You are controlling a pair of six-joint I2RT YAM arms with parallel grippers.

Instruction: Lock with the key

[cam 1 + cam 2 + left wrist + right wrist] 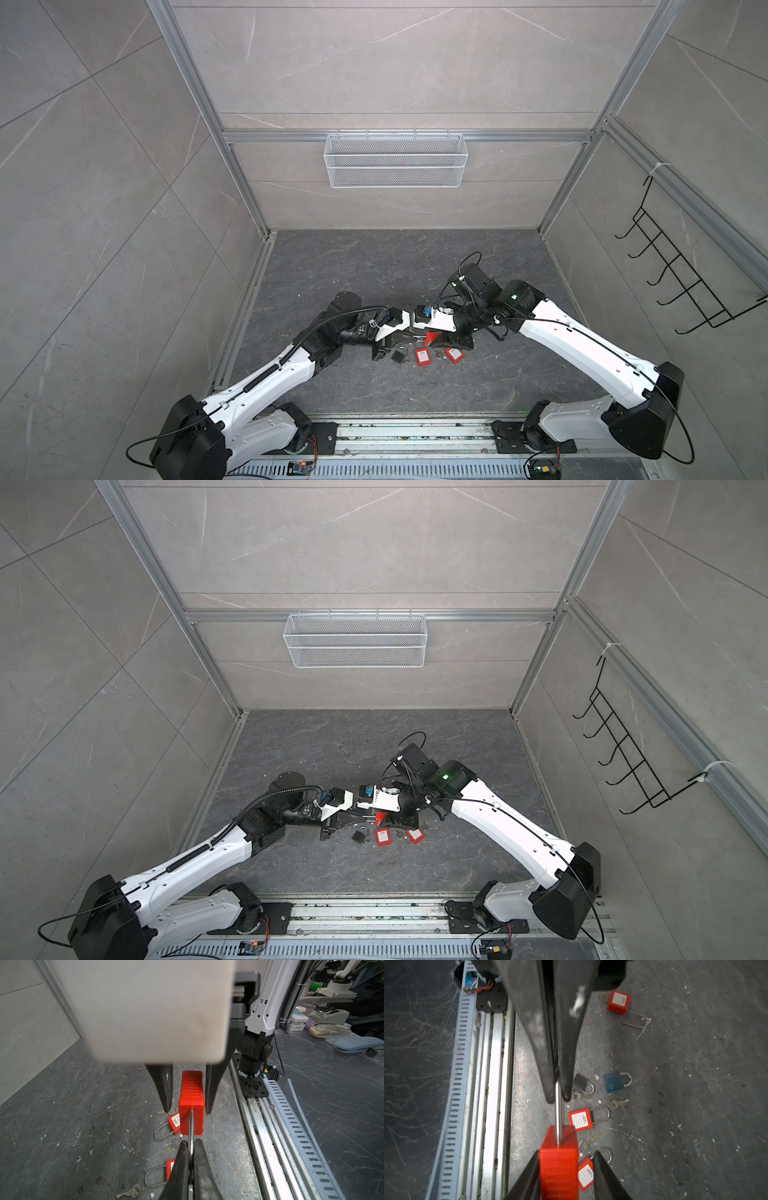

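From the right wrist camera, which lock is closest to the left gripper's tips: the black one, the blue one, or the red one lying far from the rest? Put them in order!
1. black padlock, lying right by the tips of the left gripper.
2. blue padlock, just past the black one.
3. lone red padlock, far beyond both.

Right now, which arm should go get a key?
Right. The right gripper is open around the red lock, so it can probably leave. The left gripper is shut on the shackle, holding it. A key lies nearby.
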